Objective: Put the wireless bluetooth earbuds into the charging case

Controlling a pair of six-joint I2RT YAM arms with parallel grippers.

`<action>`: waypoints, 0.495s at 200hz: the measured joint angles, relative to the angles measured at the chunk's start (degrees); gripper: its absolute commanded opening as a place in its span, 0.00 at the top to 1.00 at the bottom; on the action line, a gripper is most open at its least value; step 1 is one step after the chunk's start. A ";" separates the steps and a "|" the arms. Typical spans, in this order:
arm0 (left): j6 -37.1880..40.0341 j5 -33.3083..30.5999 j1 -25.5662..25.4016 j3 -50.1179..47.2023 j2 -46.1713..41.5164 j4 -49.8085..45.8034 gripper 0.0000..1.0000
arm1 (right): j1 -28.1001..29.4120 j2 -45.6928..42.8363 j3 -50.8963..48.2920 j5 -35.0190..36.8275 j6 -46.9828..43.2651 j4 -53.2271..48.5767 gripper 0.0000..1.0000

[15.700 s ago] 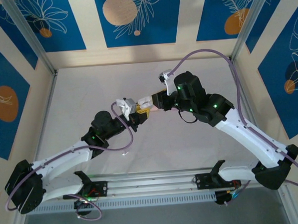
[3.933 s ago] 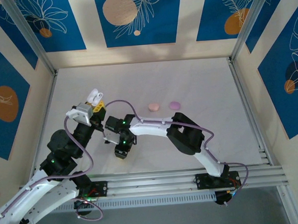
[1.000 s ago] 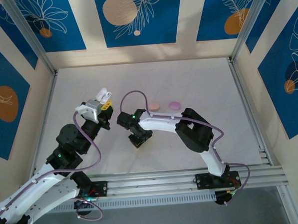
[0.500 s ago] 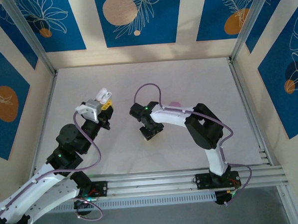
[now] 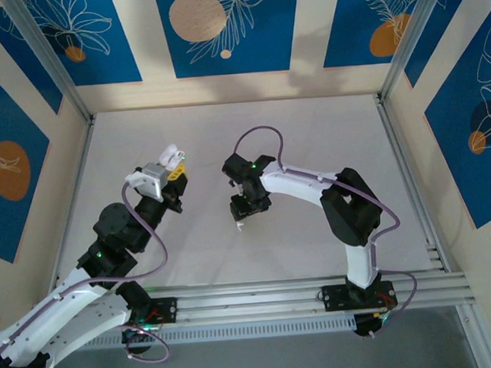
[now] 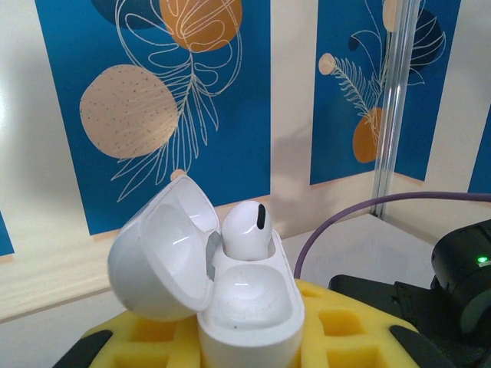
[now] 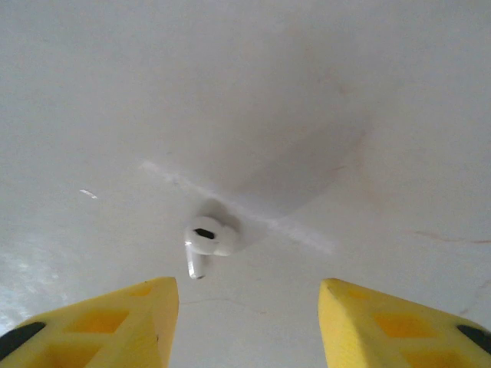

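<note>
My left gripper [image 5: 171,166] is shut on the white charging case [image 6: 249,307] and holds it up with the lid [image 6: 157,257] flipped open to the left. One white earbud [image 6: 247,228] sits in the far slot; the near slot is bare. A second white earbud [image 7: 209,238], with a short stem, lies loose on the table. My right gripper [image 7: 247,326] hangs over it, open, the earbud just beyond the gap and nearer the left yellow finger [image 7: 115,326]. In the top view the right gripper [image 5: 244,210] points down right of the case [image 5: 171,154].
The white table [image 5: 325,138] runs back to a wooden wall with blue panels. Metal frame posts [image 5: 54,70] stand at the back corners. A purple cable [image 6: 345,218] crosses behind the case. The right arm [image 5: 311,185] stretches across the table's middle.
The right arm has come down, away from the left gripper, and now hangs over the loose earbud. The left arm and case have risen and moved left.
</note>
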 measured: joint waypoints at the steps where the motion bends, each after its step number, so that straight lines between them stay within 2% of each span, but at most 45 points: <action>1: 0.00 0.07 0.00 0.00 0.00 0.00 0.83 | 0.00 0.02 0.00 -0.09 0.11 0.00 0.46; 99: 0.00 2.01 0.00 0.00 0.04 0.33 0.83 | 1.84 6.69 3.61 -0.70 6.14 -1.40 0.49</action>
